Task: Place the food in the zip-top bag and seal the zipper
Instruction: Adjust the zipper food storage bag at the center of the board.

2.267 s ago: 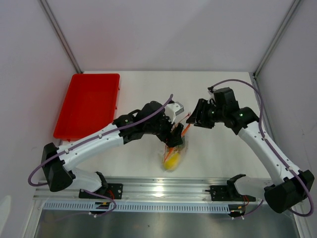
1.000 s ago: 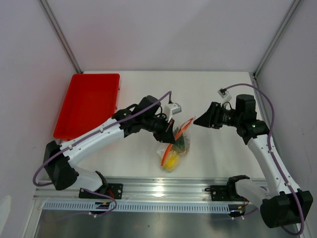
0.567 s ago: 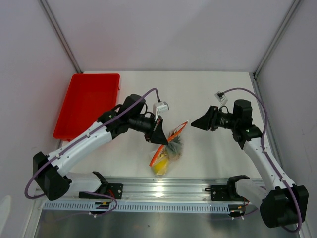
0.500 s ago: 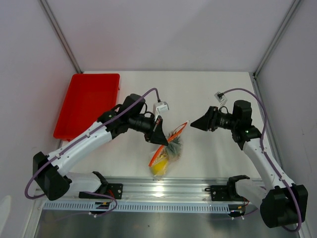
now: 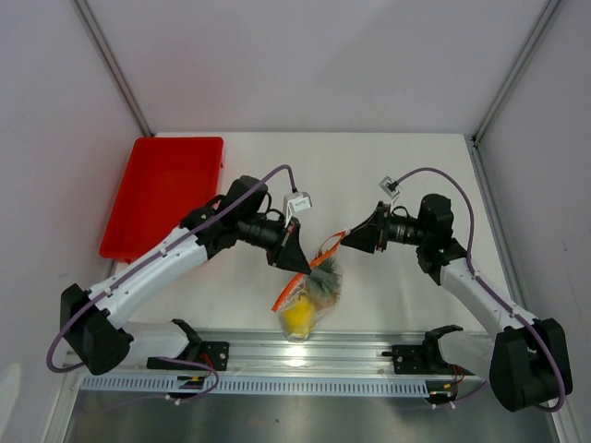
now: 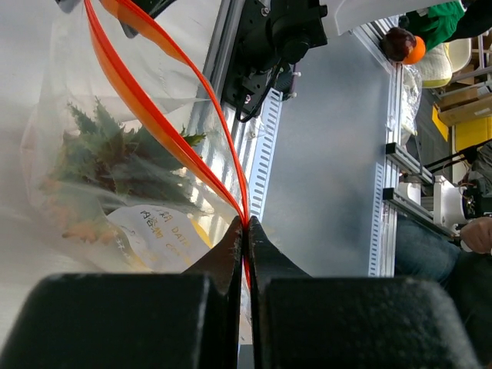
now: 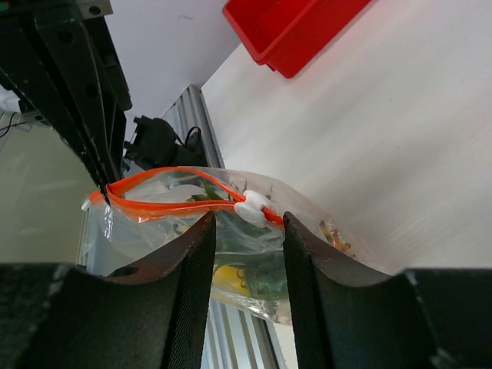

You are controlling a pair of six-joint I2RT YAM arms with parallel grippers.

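Note:
The clear zip-top bag (image 5: 312, 293) hangs above the table's near edge with food inside: a yellow fruit (image 5: 297, 314) at the bottom and the pineapple's green leaves (image 6: 115, 154) above it. My left gripper (image 5: 297, 263) is shut partway along the red zipper (image 6: 165, 127), whose two strips stand apart along the mouth. My right gripper (image 7: 247, 223) is open at one end of the zipper. The white slider (image 7: 252, 207) sits just beyond its fingertips, in line with the gap between them and apart from both fingers.
A red tray (image 5: 164, 194) lies at the back left of the table. The metal rail (image 5: 305, 355) with both arm bases runs along the near edge, right below the hanging bag.
My left arm carried the bag leftward and nearer the rail. My right gripper swung left and came up to the slider end of the zipper, its jaws a little narrower.

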